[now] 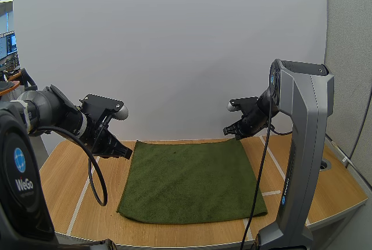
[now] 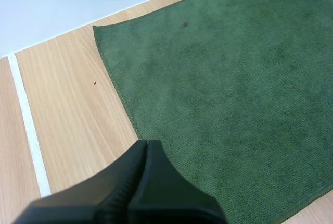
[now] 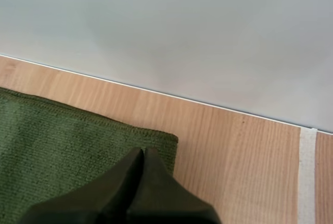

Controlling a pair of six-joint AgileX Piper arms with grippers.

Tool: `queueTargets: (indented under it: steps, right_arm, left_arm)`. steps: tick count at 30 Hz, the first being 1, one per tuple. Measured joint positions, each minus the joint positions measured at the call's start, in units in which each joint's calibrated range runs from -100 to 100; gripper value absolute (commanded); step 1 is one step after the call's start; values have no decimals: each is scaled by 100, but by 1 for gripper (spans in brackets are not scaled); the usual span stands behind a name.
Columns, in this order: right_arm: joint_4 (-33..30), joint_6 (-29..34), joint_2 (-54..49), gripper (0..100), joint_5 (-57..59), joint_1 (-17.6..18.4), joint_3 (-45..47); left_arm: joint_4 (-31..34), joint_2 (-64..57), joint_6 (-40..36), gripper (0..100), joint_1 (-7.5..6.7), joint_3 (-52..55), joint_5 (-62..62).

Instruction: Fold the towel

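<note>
The towel is laid flat, ungrasped. The left gripper, at its 10 o'clock corner, and the right gripper, at 2 o'clock, are closed empty. Opening is required next.

You see a plain dark green towel with one small darker speck, a light wood-grain table crossed by white lines, and a black left gripper and right gripper.

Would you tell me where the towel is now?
In the high view the green towel lies flat at the middle of the table, its far corners near the left gripper and the right gripper.
</note>
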Motion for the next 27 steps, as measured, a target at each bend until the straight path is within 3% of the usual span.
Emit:
queueTargets:
  steps: [18,27]
  right_arm:
    - [-24,0,485,0,-660,7,0]
    - [-34,117,-272,1,-212,-15,0]
  left_arm:
    - [0,0,-61,0,0,0,0]
    - [89,0,-94,0,0,0,4]
